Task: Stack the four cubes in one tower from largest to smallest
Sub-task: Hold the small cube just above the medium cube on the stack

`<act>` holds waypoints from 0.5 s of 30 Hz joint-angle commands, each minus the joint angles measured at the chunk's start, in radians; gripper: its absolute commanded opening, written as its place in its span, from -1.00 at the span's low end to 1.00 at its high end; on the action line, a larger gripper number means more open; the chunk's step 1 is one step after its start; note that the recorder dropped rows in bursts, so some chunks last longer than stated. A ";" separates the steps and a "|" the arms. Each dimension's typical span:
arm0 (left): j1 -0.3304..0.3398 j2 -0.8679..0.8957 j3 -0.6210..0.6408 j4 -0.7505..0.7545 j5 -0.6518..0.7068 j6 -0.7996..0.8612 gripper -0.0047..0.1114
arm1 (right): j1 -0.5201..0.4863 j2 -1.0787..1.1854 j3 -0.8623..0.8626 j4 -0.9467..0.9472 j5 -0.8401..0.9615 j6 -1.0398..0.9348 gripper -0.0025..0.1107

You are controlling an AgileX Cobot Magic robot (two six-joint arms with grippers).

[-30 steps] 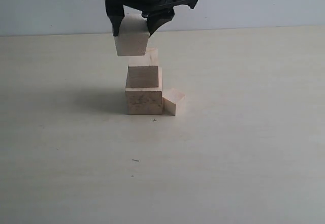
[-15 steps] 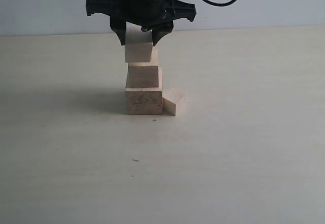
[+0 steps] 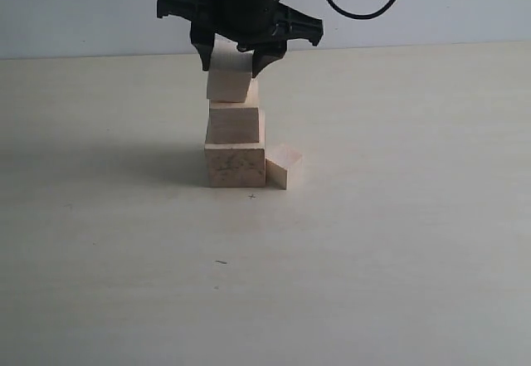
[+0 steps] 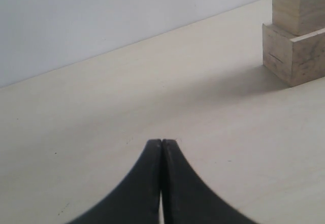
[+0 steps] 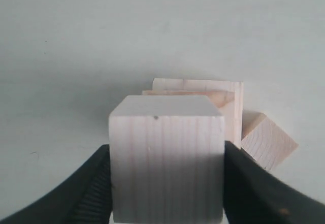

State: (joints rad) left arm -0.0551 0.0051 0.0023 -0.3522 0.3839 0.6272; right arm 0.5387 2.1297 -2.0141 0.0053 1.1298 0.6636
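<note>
Holding third pale wooden cube [image 3: 229,82] clamped in right jaws, just over the two-block pale wooden tower [image 3: 236,138] | tip: centre it, square the edges, then release slow | left jaws pressed together, idle | smallest pale wooden cube [image 3: 284,167] beside base on worktop [image 3: 373,258]

Four cubes: base cube [image 3: 236,167], middle cube [image 3: 234,124] and top cube [image 3: 230,82] in one column at centre, small cube [image 3: 284,167] to its right. Two pincers: left pincer [image 4: 161,142], right pincer [image 3: 231,69]. One counter [image 3: 373,258].
</note>
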 commanded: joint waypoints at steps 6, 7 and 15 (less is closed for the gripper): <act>-0.006 -0.005 -0.002 -0.001 -0.015 -0.002 -0.92 | -0.003 -0.003 -0.060 -0.019 0.087 -0.032 -0.42; -0.006 -0.005 -0.002 -0.001 -0.015 -0.002 -0.92 | -0.003 -0.003 -0.073 -0.023 0.087 -0.032 -0.42; -0.006 -0.005 -0.002 -0.001 -0.015 -0.002 -0.92 | -0.003 0.022 -0.090 -0.041 0.091 -0.034 -0.42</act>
State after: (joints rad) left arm -0.0551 0.0051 0.0023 -0.3522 0.3839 0.6272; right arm 0.5387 2.1369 -2.0973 -0.0178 1.2183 0.6400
